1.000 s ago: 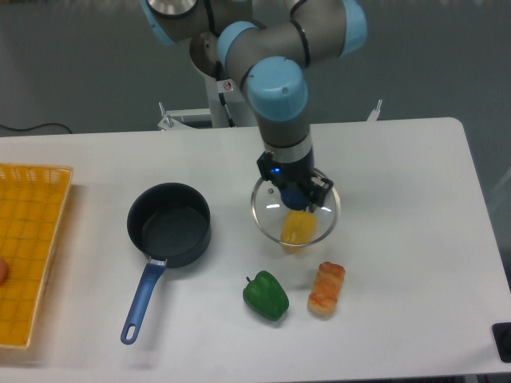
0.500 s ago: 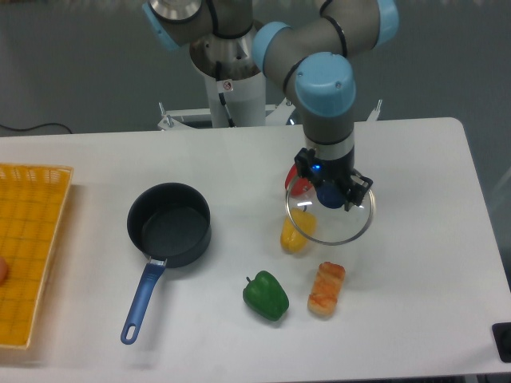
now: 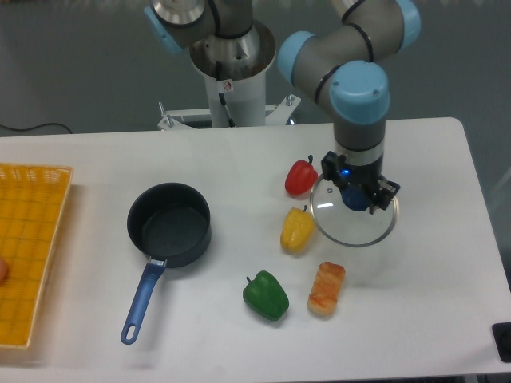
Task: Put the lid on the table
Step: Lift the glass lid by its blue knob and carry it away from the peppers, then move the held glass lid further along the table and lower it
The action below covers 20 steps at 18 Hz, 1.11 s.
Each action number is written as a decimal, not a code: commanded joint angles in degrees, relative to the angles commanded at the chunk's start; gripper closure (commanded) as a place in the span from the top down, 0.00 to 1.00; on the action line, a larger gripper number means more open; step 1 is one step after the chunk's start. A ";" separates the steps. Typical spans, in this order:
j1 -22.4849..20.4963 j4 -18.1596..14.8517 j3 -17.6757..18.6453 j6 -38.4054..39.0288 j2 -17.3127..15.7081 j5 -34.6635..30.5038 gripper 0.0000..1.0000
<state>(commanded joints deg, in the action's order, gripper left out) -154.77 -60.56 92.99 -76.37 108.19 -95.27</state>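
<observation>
Rightward since the earlier frame, the gripper (image 3: 357,194) pinches the blue knob of the lid (image 3: 354,221), now right of the yellow pepper (image 3: 296,230), over the table (image 3: 431,263). Left of that pepper, the saucepan (image 3: 169,224) holds nothing.

1. We see a dull grey-green floor (image 3: 80,64) filling the upper part of the frame.
2. A black cable (image 3: 32,128) snakes across it at the upper left.
3. Soft, even light falls everywhere, leaving faint shadows.
</observation>
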 joint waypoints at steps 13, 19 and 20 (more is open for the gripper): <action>-1.93 4.66 -2.55 -2.81 7.12 0.09 0.63; -2.73 6.68 -3.52 -4.83 9.93 1.41 0.63; -2.90 7.38 -3.52 -5.19 10.37 1.41 0.63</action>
<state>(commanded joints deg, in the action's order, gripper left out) -157.67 -53.18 89.47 -81.56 118.56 -93.87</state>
